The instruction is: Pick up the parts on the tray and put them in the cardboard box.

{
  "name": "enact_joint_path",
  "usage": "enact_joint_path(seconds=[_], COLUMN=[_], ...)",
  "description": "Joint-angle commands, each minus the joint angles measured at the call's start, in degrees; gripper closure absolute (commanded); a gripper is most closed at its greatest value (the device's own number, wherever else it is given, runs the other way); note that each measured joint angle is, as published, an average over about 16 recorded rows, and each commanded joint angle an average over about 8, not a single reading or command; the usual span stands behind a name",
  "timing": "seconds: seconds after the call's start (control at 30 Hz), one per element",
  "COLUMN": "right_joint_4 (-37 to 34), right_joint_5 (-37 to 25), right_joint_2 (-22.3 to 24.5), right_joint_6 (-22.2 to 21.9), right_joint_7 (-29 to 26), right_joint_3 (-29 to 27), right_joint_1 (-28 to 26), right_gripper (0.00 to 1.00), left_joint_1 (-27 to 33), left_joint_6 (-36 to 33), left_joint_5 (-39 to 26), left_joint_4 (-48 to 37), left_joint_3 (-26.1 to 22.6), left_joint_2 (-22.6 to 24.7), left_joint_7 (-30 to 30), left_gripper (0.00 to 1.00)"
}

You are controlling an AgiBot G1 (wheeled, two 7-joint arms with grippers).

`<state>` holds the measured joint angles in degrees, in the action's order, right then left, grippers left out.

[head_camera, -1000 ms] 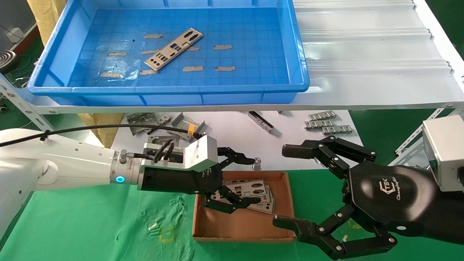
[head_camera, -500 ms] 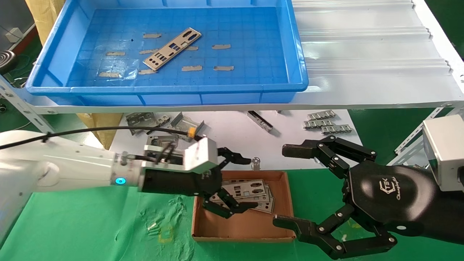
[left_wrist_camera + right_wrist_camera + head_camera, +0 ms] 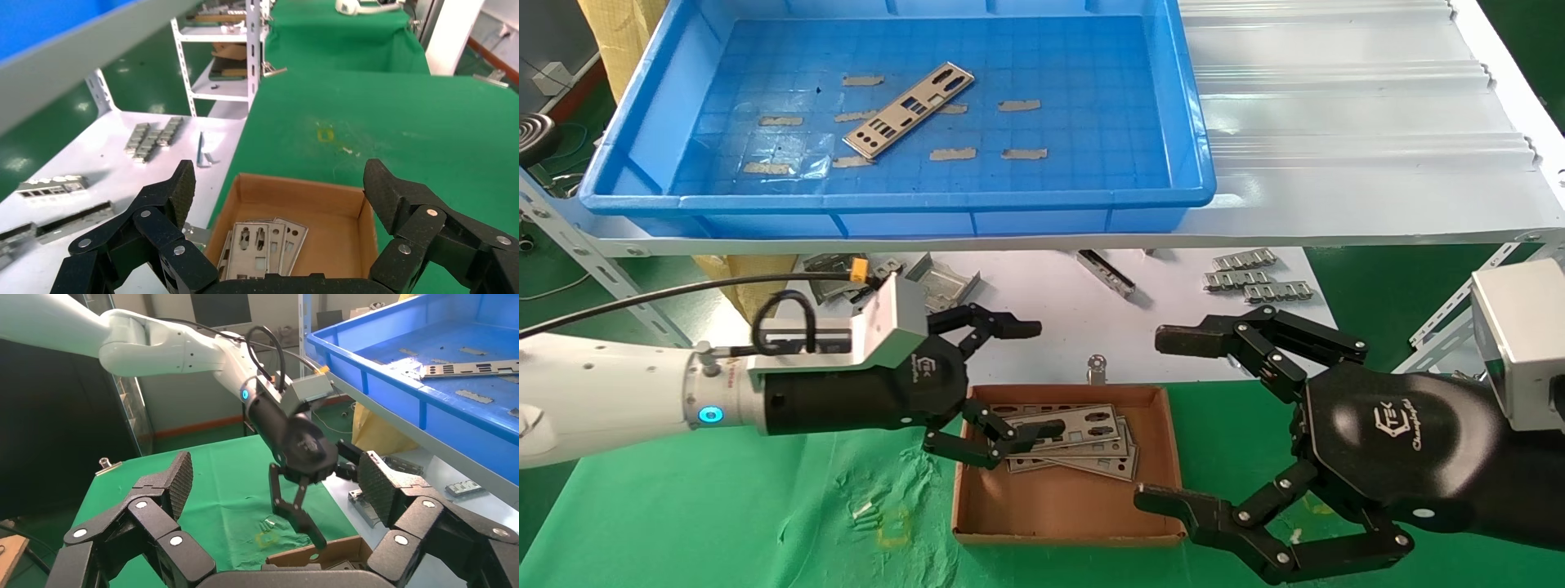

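Note:
One silver-grey plate [image 3: 910, 111] lies in the blue tray [image 3: 895, 200] on the upper shelf; it also shows in the right wrist view [image 3: 471, 369]. A stack of plates [image 3: 1083, 445] lies in the cardboard box [image 3: 1066, 506] on the green cloth, also seen in the left wrist view [image 3: 263, 245]. My left gripper [image 3: 1042, 377] is open and empty, hovering over the box's left end. In the left wrist view [image 3: 281, 184] its jaws stand wide apart above the box [image 3: 330, 211]. My right gripper [image 3: 1156, 416] is open and empty to the right of the box.
Bent metal brackets [image 3: 944, 282], linked grey strips [image 3: 1258, 278] and a small metal piece [image 3: 1097, 367] lie on the white sheet behind the box. The white corrugated shelf [image 3: 1336, 122] runs to the right of the tray. Green cloth [image 3: 764, 506] lies to the left of the box.
My left gripper has drawn back to the left and risen from the box, open and empty. The plates stay in the box. The right arm has not moved.

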<state>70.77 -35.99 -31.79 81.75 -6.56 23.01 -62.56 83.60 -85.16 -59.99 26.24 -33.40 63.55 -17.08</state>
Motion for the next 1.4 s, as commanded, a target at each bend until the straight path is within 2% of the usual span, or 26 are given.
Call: enact_joint_path(seconds=[0.03, 1.4], right_joint_4=[0.0, 0.0], right_joint_5=[0.0, 0.0], right_joint_2=[0.0, 0.0], right_joint_6=[0.0, 0.0], right_joint_7=[0.0, 0.0], right_joint_3=[0.0, 0.0], right_joint_1=[0.0, 0.0], right_gripper=[0.0, 0.0], left_joint_1=[-1.0, -21.7], left_joint_6=[0.0, -0.5], left_joint_5=[0.8, 17.9], left_joint_4=[2.2, 46.7], left_joint_3=[0.8, 17.1], left_joint_2=[-1.3, -28.1], left_joint_7=[1.3, 27.4], left_gripper=[0.0, 0.0])
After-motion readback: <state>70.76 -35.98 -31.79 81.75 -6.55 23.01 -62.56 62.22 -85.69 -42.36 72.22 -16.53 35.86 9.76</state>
